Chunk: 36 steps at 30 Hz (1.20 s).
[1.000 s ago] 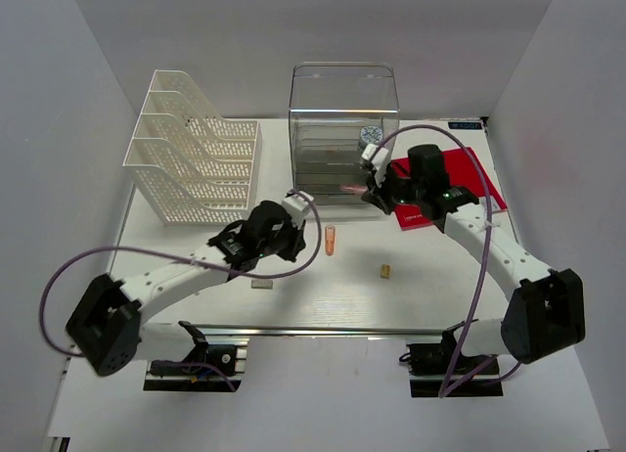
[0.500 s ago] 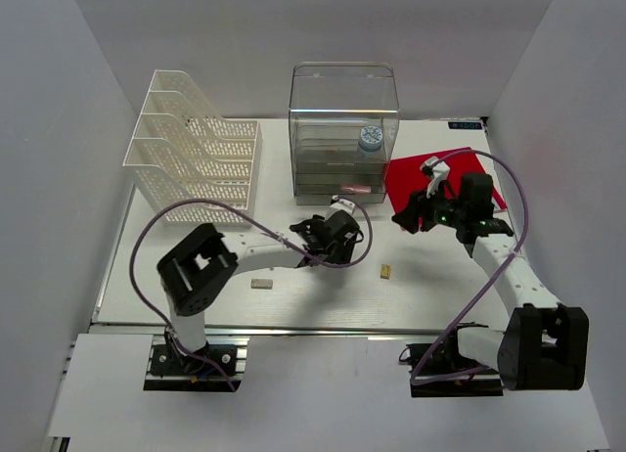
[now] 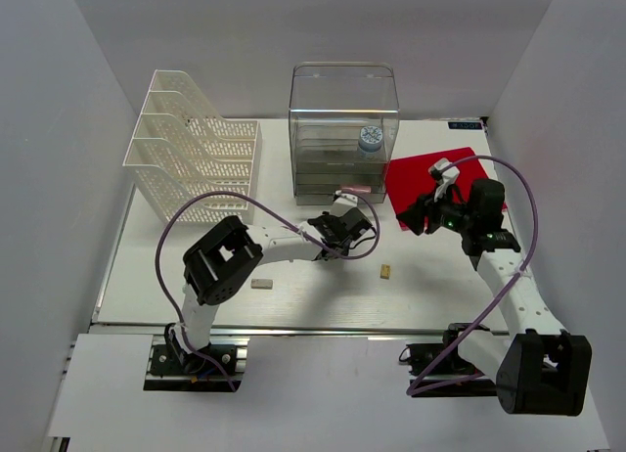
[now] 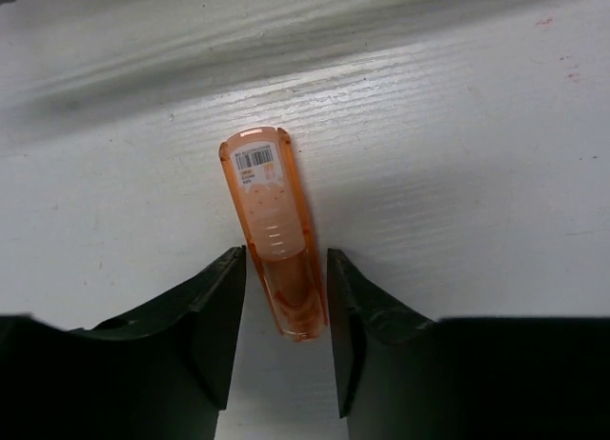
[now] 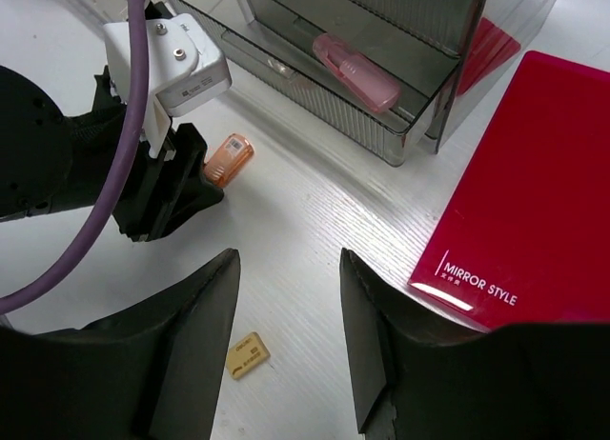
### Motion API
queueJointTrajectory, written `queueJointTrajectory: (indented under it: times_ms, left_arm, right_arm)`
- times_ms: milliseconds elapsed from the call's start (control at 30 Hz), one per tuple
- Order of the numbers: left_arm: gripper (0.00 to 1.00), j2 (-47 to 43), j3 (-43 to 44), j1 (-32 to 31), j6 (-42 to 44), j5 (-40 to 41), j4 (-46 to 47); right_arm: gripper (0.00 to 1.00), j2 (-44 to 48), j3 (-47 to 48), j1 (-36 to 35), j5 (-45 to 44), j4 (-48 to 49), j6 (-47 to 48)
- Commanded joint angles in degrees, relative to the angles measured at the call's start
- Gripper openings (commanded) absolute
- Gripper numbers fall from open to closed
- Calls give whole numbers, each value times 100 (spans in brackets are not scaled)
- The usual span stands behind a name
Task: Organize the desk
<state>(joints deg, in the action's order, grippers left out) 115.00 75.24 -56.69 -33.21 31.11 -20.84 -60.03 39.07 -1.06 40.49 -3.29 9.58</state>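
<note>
Found the desk [image 3: 147,276] filling the floor of a white-walled booth, wide and flat, with a metal rail [image 3: 293,328] along its near edge and both arm bases bolted just below. Showed the left gripper [image 4: 286,269] down low at mid-desk, just in front of the clear drawer box [image 3: 342,110], jaws straddling the lower end of an orange tube [image 4: 270,211]. Saw the tube lying flat on the white surface, barcode label at its far end, black fingers [image 4: 214,316] close against both sides. Could not tell from the wrist view a firm pinch from a mere close fit. Caught the right gripper [image 5: 288,259] raised above the desk to the right of the box, jaws parted with nothing between them, only bare tabletop below. Spotted a pink item [image 5: 357,70] lying in the box's lowest drawer, standing open, and a round blue-and-white item [image 3: 370,136] behind the clear wall higher up. Showed a red booklet [image 5: 534,173] marked MIRROR STYLE flat on the desk just beside the box's right side, the right arm reaching over it. Also showed a small tan piece [image 5: 246,354] near the front centre, well apart from a small grey piece [image 3: 261,284] further left. Recorded a white mesh file rack [image 3: 191,158] at the far left corner, apart from the box.
</note>
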Motion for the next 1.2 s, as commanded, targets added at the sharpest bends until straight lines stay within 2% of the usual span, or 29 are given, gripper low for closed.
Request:
queueJointTrajectory:
  times_ms: [0,100,167,300,400,433,467,500,600,700,833,933,1000,1167]
  left_arm:
    - [48,-4,-176,96,-133,79,-184]
    - [36,-118,-404,96,-142,-26,-26]
    - [22,-171,-440,44,-89,-9,-69]
    - [6,-836,-597,-18,375,-262,140]
    - [2,-1556,-809,104,1569,-1437,676]
    - [3,-1673,-757,105,1842,-1842,652]
    - [2,-1752,-678,157,2462,-2342,564]
    - [1,-1805,-573,158,2851,-2460,311]
    - [0,-1709,-2,236,3881,-2408,-330]
    - [0,-1533,403,307,5006,-2277,-535]
    - [0,-1638,334,500,6577,-2215,17]
    - [0,-1621,193,658,7378,-2040,615]
    - [0,-1455,315,755,7557,-1829,958]
    - [0,-1051,553,1010,7856,-1916,1337]
  right_arm:
    - [52,106,-48,44,20,259,70]
    - [51,114,-57,45,55,259,87]
    - [50,114,-66,210,73,259,122]
    - [49,132,-40,238,143,206,377]
    - [43,123,13,255,318,66,544]
    - [41,132,22,264,337,48,553]
    - [41,132,22,256,372,48,553]
    - [41,158,13,255,372,48,571]
    - [40,185,-4,256,363,48,597]
    - [40,228,-13,264,346,30,632]
    - [40,316,-31,290,310,56,659]
    - [41,343,-49,326,284,91,650]
    - [41,334,-49,317,275,74,650]
    - [42,378,-57,326,284,92,650]
